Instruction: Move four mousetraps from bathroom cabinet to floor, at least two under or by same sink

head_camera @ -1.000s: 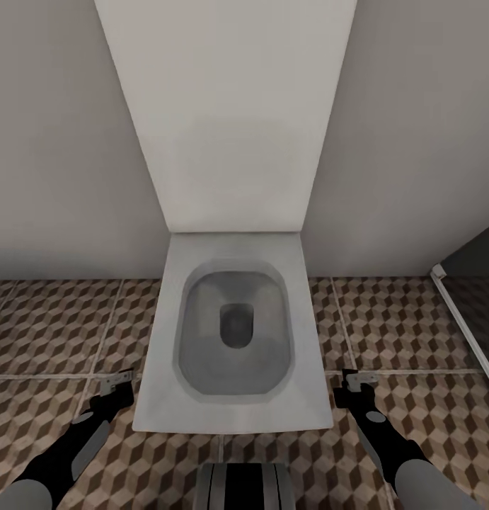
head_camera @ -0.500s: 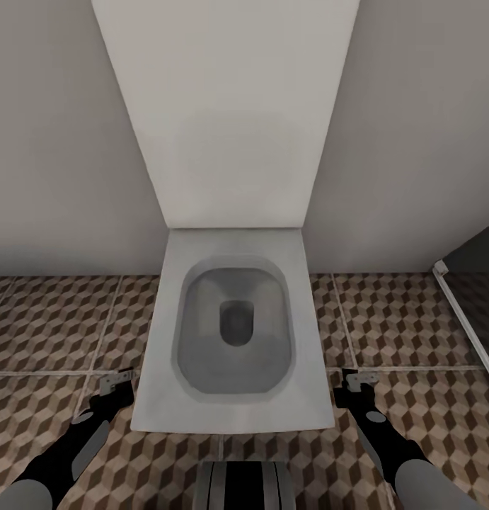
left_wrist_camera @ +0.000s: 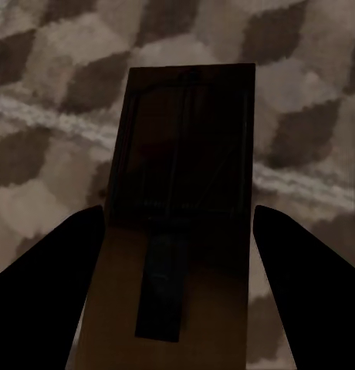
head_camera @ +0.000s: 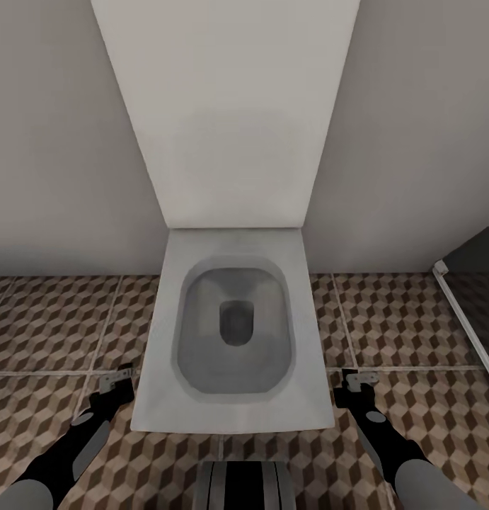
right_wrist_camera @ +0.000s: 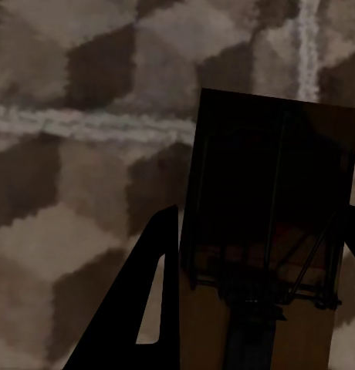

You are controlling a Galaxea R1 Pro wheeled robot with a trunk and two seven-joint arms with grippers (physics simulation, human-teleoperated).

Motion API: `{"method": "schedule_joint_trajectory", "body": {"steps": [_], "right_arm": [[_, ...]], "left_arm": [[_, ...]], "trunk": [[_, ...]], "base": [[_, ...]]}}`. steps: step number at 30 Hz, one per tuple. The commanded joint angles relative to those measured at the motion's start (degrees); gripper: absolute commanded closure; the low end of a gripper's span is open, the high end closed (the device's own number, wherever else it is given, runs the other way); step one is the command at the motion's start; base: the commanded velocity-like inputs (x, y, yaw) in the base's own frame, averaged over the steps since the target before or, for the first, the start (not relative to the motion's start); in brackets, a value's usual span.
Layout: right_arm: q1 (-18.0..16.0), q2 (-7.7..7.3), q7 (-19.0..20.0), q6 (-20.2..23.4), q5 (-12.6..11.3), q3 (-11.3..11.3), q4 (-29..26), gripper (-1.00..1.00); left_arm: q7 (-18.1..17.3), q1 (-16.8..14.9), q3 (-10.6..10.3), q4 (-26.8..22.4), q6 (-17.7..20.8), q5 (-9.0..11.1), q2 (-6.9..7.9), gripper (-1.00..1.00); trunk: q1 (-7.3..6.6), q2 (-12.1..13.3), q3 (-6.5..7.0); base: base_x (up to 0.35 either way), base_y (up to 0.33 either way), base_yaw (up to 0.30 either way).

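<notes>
In the left wrist view a mousetrap [left_wrist_camera: 185, 139], a flat wooden board with dark wire parts, sits between the dark fingers of my left gripper [left_wrist_camera: 177, 223], which is shut on it above the bathroom floor [left_wrist_camera: 62, 169]. My right gripper [right_wrist_camera: 258, 223] is shut on another mousetrap [right_wrist_camera: 274, 162] over the same cube-pattern tiles. From the head view, the left gripper [head_camera: 117, 379] hangs left of a white toilet and the right gripper [head_camera: 357, 382] to its right, both low over the bathroom floor [head_camera: 53, 326]. The cabinet and the sink are out of view.
A white toilet [head_camera: 233, 418] with its lid up stands dead ahead against a pale wall [head_camera: 53, 142]. A glass panel with a white frame [head_camera: 460, 312] runs along the right side. Tiled floor lies on both sides of the toilet.
The head view has shifted a little, so the toilet sits slightly differently in the picture. Both arms keep their places and their hold on the traps.
</notes>
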Motion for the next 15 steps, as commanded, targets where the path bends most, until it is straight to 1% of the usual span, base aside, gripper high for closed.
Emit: {"method": "schedule_joint_trajectory", "body": {"steps": [1, 15], "right_arm": [[0.0, 0.04, 0.1, -0.2, 0.5, -0.4, 0.1, 1.0], [0.0, 0.04, 0.1, -0.2, 0.5, -0.4, 0.1, 1.0]], "left_arm": [[0.5, 0.0, -0.5, 0.0, -0.3, 0.5, 0.09, 1.0], [0.5, 0.0, -0.8, -0.3, -1.3, 0.6, 0.21, 1.0]], "trunk": [[-0.01, 0.0, -0.03], [-0.01, 0.0, -0.03]], "base": [[0.0, 0.0, 0.0], [0.0, 0.0, 0.0]]}}
